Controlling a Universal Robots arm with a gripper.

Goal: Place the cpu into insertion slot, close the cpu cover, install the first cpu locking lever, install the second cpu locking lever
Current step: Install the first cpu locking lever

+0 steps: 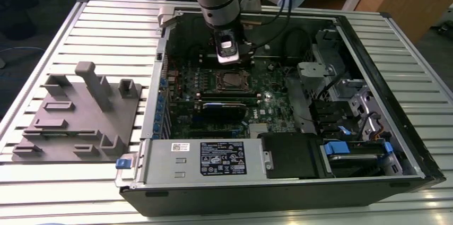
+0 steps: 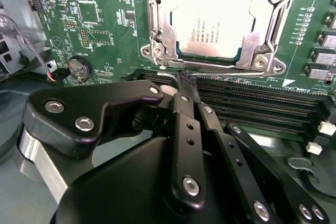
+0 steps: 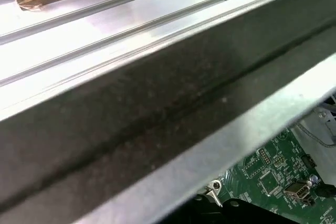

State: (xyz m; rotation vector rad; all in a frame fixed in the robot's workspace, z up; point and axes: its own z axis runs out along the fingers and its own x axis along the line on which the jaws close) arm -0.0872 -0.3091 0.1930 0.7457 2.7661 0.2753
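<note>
The cpu (image 2: 212,22), a pale silver square chip, lies flat in the insertion slot, which it hides. The cpu cover (image 2: 159,30), a metal frame with a cut-out centre, lies down over the chip's edges. A thin wire locking lever (image 2: 223,67) runs along the socket's near side. My gripper (image 2: 182,81) has its black fingers drawn together, with the tips right at this lever; I cannot tell whether they touch it. In the exterior view the gripper (image 1: 228,61) hangs just behind the socket (image 1: 230,80) inside the open computer case.
Black memory slots (image 2: 252,103) and a coin battery (image 2: 79,69) flank the gripper. A black card (image 1: 225,105) and the power supply (image 1: 212,158) lie in front of the socket. A grey fixture (image 1: 78,113) stands on the slatted table at the exterior view's left. The case wall (image 3: 157,103) is close.
</note>
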